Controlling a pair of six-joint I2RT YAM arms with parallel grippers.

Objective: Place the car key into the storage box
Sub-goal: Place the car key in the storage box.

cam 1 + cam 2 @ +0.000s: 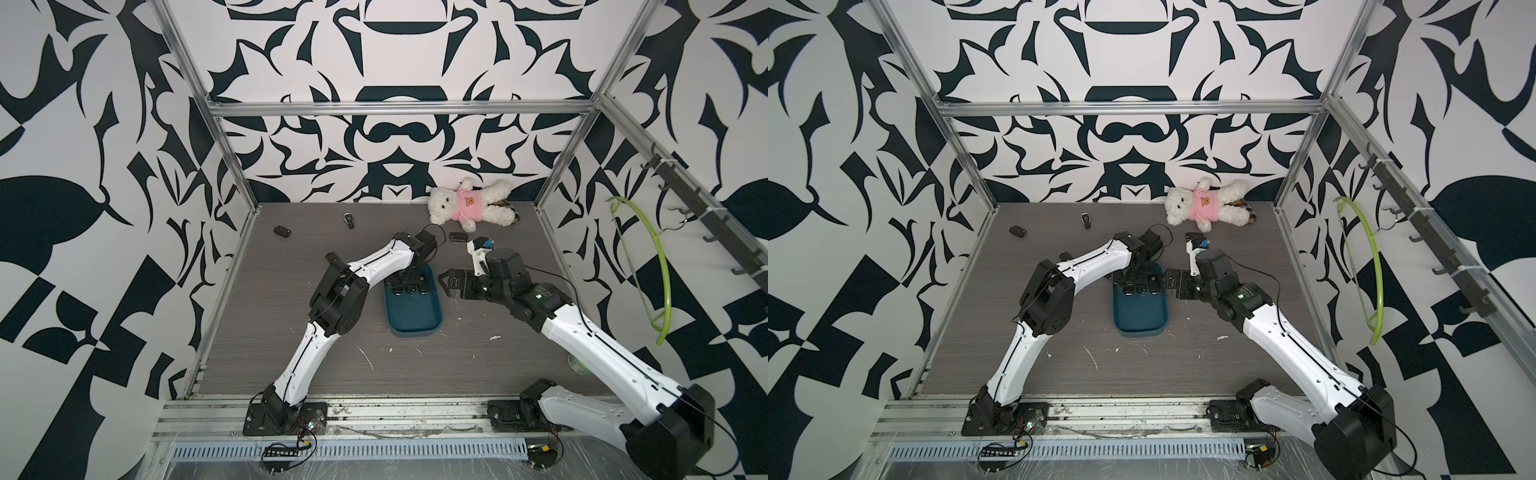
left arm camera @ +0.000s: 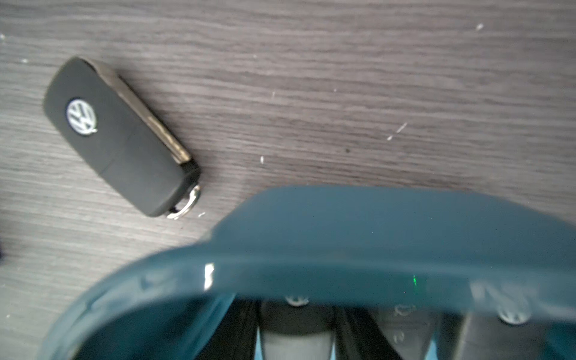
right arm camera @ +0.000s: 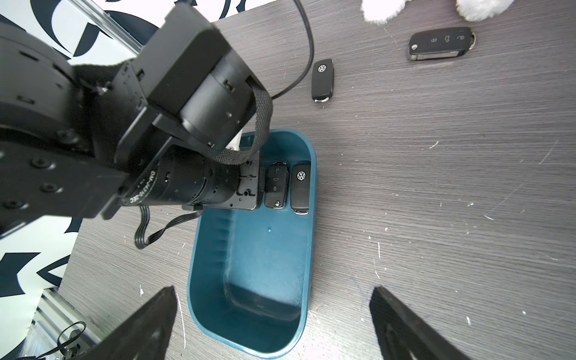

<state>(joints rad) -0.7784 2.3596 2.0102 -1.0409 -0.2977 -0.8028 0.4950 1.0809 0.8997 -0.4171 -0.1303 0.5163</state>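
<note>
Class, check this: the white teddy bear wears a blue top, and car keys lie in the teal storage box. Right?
No: the teddy bear wears a pink top, not blue, as both top views show. The car keys do lie in the storage box.

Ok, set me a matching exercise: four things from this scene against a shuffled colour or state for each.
Things
1. teddy bear
2. storage box
3. clothes hanger
4. right gripper

Descriptions
A. lime green, hanging up
B. fingers wide apart, holding nothing
C. white, in a pink top
D. dark teal, key fobs lined up at its far end

Pairs: 1-C, 2-D, 3-A, 4-B
</note>
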